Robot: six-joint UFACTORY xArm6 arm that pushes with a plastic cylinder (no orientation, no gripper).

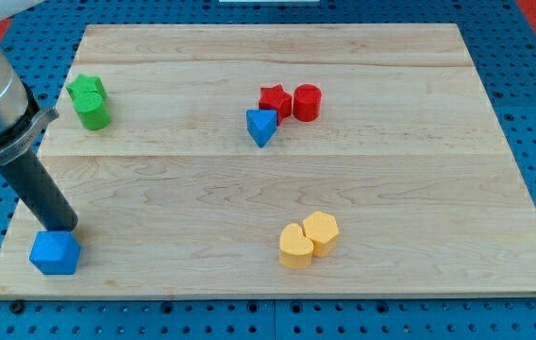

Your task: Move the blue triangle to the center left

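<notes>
I count eight blocks on the wooden board (419, 189), two of each colour. Two are blue: a blue triangle (261, 126) near the upper middle and a blue cube at the lower left. Two are red: a red star (275, 100) and a red cylinder (307, 102). Two are green: a green cylinder (92, 110) and a green star-like block (86, 89). Two are yellow: a yellow heart (295, 247) and a yellow hexagon (322, 229). One rod, mine.
</notes>
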